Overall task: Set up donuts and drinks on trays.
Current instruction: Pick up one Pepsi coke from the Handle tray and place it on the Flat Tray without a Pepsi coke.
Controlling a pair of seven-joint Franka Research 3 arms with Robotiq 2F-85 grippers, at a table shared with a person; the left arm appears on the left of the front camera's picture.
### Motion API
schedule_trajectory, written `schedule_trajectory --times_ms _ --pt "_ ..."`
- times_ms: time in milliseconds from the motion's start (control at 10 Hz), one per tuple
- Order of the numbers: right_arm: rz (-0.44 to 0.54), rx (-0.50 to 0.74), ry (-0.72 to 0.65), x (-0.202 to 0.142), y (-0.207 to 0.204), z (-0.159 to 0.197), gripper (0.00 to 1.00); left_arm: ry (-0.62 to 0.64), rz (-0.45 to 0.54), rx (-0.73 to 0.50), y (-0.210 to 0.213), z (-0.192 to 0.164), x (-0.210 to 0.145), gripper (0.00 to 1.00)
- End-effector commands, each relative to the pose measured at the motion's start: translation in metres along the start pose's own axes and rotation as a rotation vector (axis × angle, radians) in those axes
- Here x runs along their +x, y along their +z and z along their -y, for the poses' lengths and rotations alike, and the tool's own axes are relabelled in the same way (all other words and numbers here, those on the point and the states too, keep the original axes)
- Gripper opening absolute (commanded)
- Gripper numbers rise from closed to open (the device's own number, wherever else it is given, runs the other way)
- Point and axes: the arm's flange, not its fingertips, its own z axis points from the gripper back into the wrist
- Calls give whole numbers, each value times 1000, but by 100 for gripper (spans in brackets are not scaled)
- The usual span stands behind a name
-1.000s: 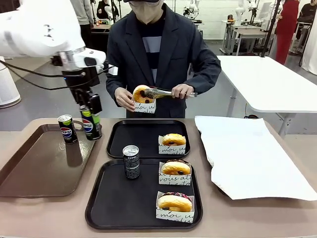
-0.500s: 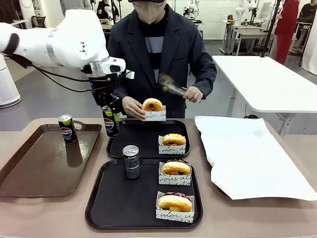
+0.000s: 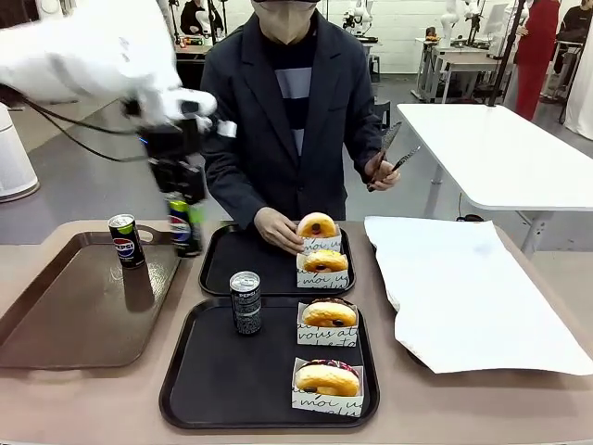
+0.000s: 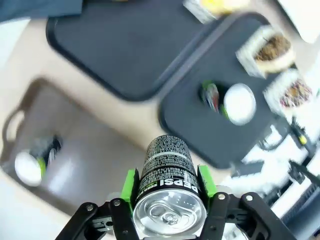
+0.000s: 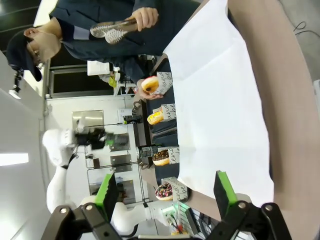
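can [image 3: 185, 230] is pinched between my left gripper [image 4: 167, 187] pads, green pads pressed on both of its sides, and it hangs above the gap between the brown tray [image 3: 56, 315] and the far black tray [image 3: 222, 269]. half a second ago i had this can nearer that far black tray's left edge; now my arm has swung it a little back to the left and the picture of it is smeared, so i am mid-move. i judge the drop onto the far tray is not yet done.

the person's hand [image 3: 278, 229] has brought a sleeved donut [image 3: 317, 227] down onto the far tray, just behind the donut [image 3: 324, 261] already there; a moment ago it was held up in the air. the tongs [image 3: 389, 153] are now lifted away in the other hand. that gives the far tray two donuts and no drink.

the near black tray [image 3: 213, 389] has a grey can [image 3: 246, 302] and two donuts [image 3: 329, 313], so it looks set. a second pepsi can [image 3: 125, 240] waits on the brown tray.

my right gripper [image 5: 165, 192] stands spread and empty over the white paper [image 5: 220, 100].
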Motion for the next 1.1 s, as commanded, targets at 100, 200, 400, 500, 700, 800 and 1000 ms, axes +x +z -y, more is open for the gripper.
schedule_trajectory --times_ms 100,200,400,500,700,800,1000 --pt "0 11 5 -1 0 -1 100 -22 -41 9 27 9 -78 58" --pt "0 11 5 -1 0 -1 100 -24 -55 10 24 6 -72 58" --pt "0 11 5 -1 0 -1 100 -24 -19 25 22 9 -69 58" --pt "0 11 5 -1 0 -1 100 -16 13 37 22 4 -55 58" --pt "0 11 5 -1 0 -1 100 84 148 37 2 -3 -6 58" --pt "0 11 5 -1 0 -1 100 100 172 63 -11 -11 27 58" --pt "0 11 5 -1 0 -1 100 142 224 128 -46 -13 62 58"
